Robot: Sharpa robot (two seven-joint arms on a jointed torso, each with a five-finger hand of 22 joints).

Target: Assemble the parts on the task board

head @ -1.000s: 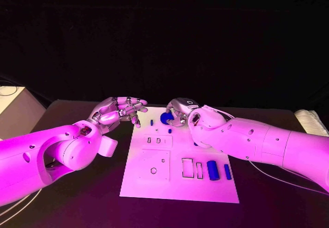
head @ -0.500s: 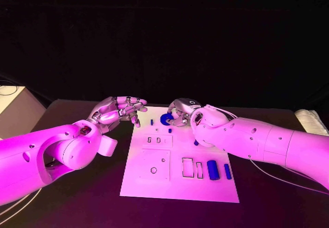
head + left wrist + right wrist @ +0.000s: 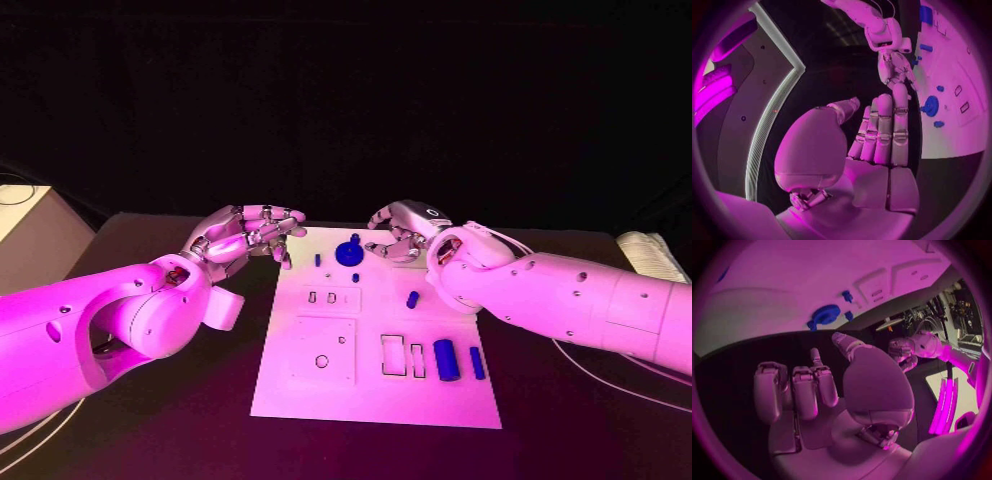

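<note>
gear (image 3: 349, 253) at task board's (image 3: 296, 395) far edge, apparently between robot hands

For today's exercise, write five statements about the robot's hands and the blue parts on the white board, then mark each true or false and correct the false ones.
1. The right hand holds the blue gear. False: the gear sits on the task board, apart from the hand.
2. The left hand holds nothing. True.
3. Two blue cylinders lie side by side near the board's right edge. True.
4. The left hand rests on the board. False: it hovers beside the board's far left corner.
5. The gear is at the board's far end. True.
</note>
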